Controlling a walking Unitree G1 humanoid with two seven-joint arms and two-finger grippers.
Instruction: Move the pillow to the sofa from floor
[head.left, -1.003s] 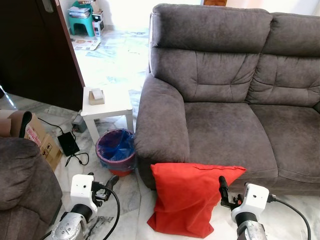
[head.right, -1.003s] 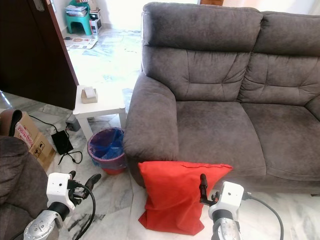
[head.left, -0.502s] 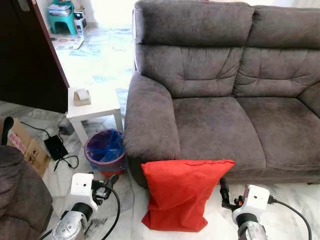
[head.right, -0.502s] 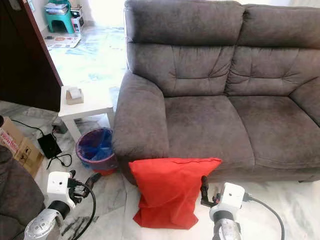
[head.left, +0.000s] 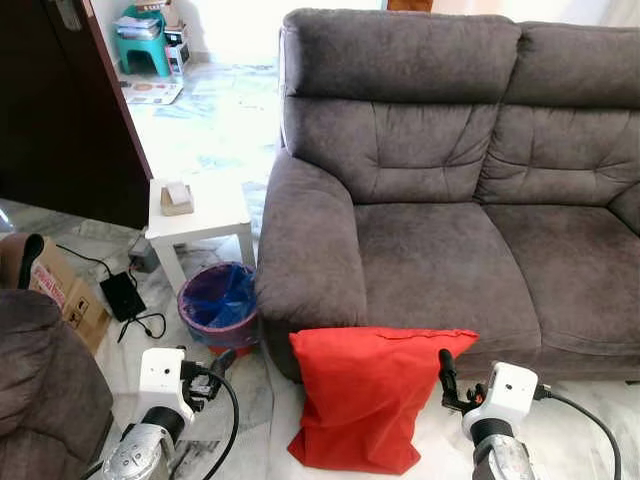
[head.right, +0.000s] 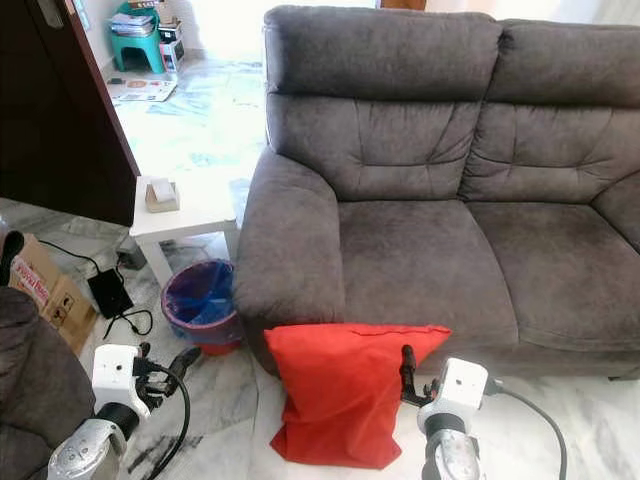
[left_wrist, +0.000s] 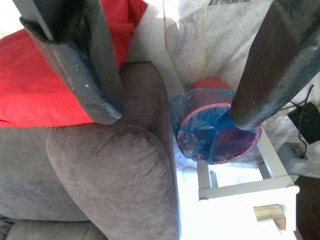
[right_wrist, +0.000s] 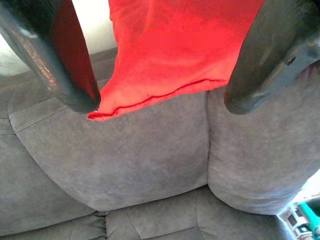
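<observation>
Marble floor (head.left: 262, 400): pillow (head.left: 362, 395) against sofa (head.left: 430, 240), beside right gripper (head.left: 443, 372), jaws released.

Looking along the right gripper (right_wrist: 159, 102), its two black fingers (right_wrist: 55, 60) standing well apart, nothing between the pads. Facing the red pillow (right_wrist: 180, 45) straight ahead, its fabric spreading across the gap between both fingers. Pillow's stitched edge and one corner lying against the grey sofa (right_wrist: 145, 165), touching the front of the seat cushion. Beyond it, seat cushion running up to a seam, backrest cushion starting after that. Rounded armrest bulging beside the cushion, right behind one fingertip. Bit of pale floor showing next to the pillow, behind the other finger. Something teal sitting at the frame corner, too small to identify.
</observation>
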